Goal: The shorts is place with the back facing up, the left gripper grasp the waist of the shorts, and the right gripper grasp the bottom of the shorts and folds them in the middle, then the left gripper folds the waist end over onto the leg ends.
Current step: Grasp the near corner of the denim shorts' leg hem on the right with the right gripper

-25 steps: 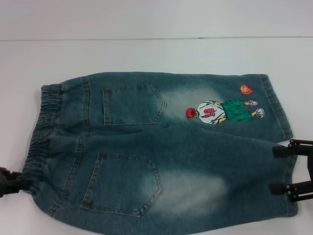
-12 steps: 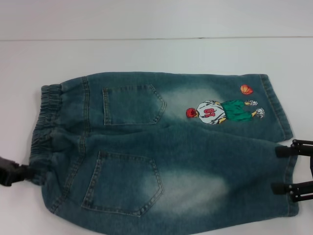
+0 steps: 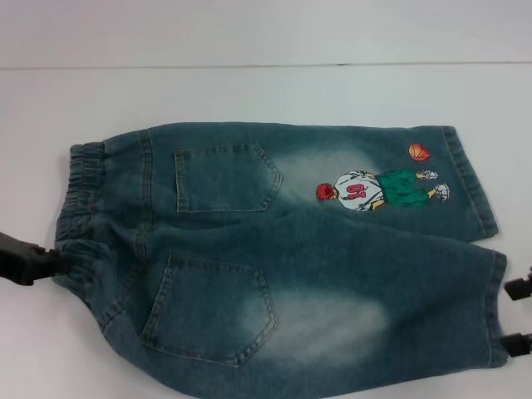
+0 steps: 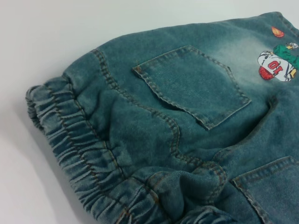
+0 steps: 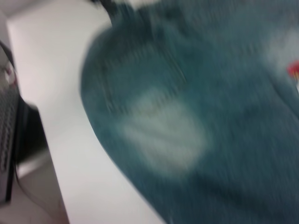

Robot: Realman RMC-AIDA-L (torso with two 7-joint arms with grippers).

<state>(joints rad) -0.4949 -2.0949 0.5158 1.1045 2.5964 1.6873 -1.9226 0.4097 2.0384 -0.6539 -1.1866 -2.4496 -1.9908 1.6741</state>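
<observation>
The blue denim shorts (image 3: 283, 249) lie back up on the white table (image 3: 249, 91), with two back pockets and a cartoon basketball player print (image 3: 378, 189) showing. The elastic waist (image 3: 79, 208) is at the left and the leg ends (image 3: 482, 249) are at the right. My left gripper (image 3: 29, 262) is shut on the near corner of the waist, which is bunched and pulled inward there. The left wrist view shows the gathered waistband (image 4: 70, 135) and a pocket (image 4: 191, 86) close up. My right gripper (image 3: 519, 316) is open at the right edge, just off the near leg's hem.
The table's far edge (image 3: 266, 65) runs behind the shorts, with bare white surface around them. In the right wrist view the table's edge (image 5: 56, 163) drops off, and a dark object (image 5: 11, 135) stands beyond it.
My left gripper has moved farther back along the table and shut on the near waist corner. My right gripper has drawn back to the right and nearer, off the leg hem.
</observation>
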